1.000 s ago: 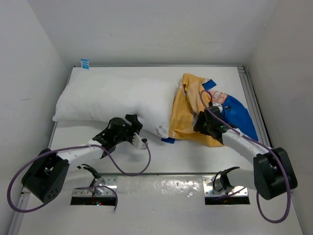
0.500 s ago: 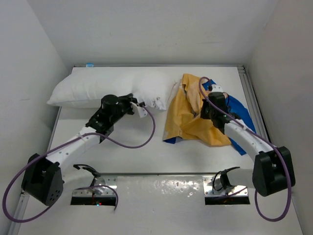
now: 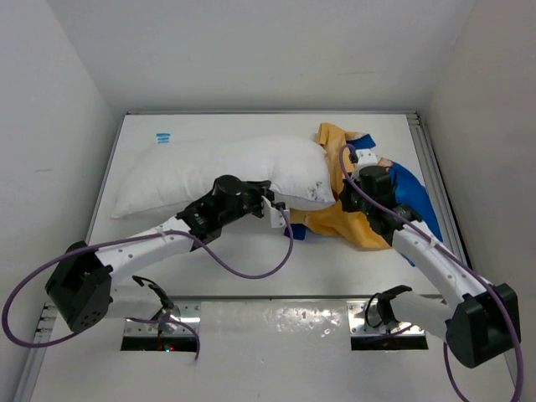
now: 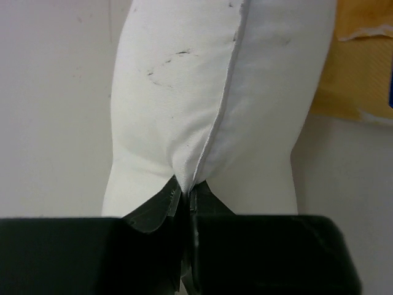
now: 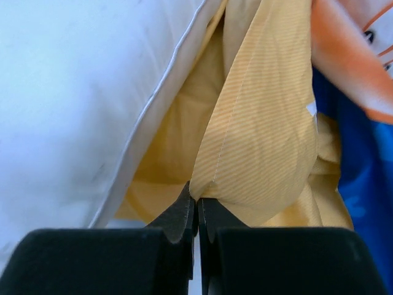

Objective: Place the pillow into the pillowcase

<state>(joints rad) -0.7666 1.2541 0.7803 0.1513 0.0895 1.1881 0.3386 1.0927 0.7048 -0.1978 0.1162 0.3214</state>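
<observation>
The white pillow lies across the middle of the table, its small blue tag at the far left end. My left gripper is shut on the seam at its near right edge; the left wrist view shows the pillow pinched at my left gripper. The pillowcase lies bunched at the right, orange-yellow side towards the pillow, blue side behind. My right gripper is shut on an orange-yellow fold of the pillowcase, held at my right gripper. The pillow presses against that fold.
White walls close in the table on the left, back and right. A metal rail runs along the right edge. Purple cables loop beside both arms. Two mounting plates sit at the near edge.
Both grippers have shut, the left on the pillow, the right on the pillowcase. The left arm has dragged the pillow rightwards until its end meets the pillowcase.
</observation>
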